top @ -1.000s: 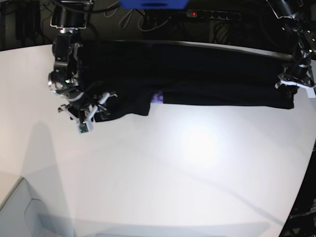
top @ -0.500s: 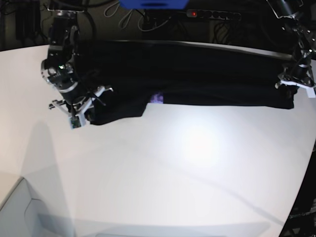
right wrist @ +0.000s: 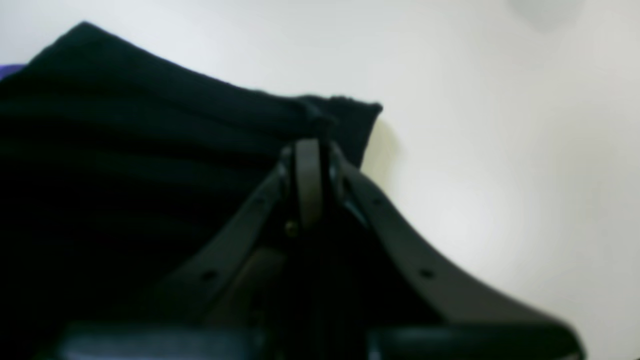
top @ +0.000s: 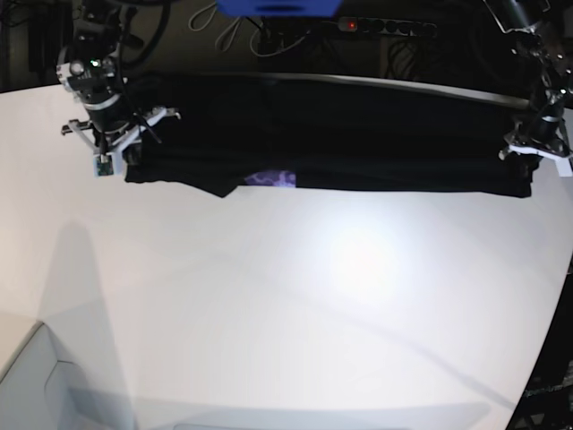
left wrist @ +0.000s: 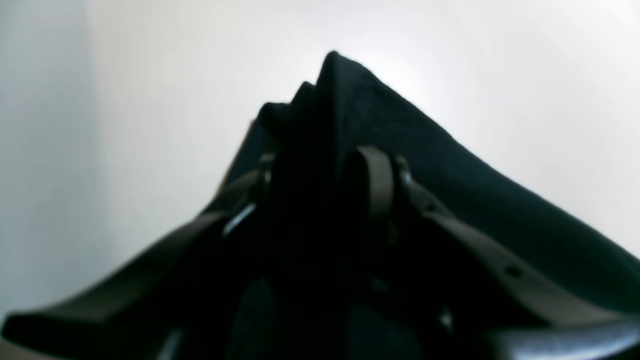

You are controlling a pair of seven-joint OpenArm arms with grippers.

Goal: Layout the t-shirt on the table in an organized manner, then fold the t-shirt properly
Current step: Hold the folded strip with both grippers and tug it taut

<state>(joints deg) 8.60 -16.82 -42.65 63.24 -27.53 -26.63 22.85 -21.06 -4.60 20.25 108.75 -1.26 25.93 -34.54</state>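
Stretched across the top of the frame, the black t-shirt (top: 340, 134) lies along the far edge of the white table (top: 295, 296), a sliver of purple print (top: 271, 178) showing. The right gripper (top: 115, 152), upper left, pinches one end; the left gripper (top: 528, 154), at right, is part open at the other.
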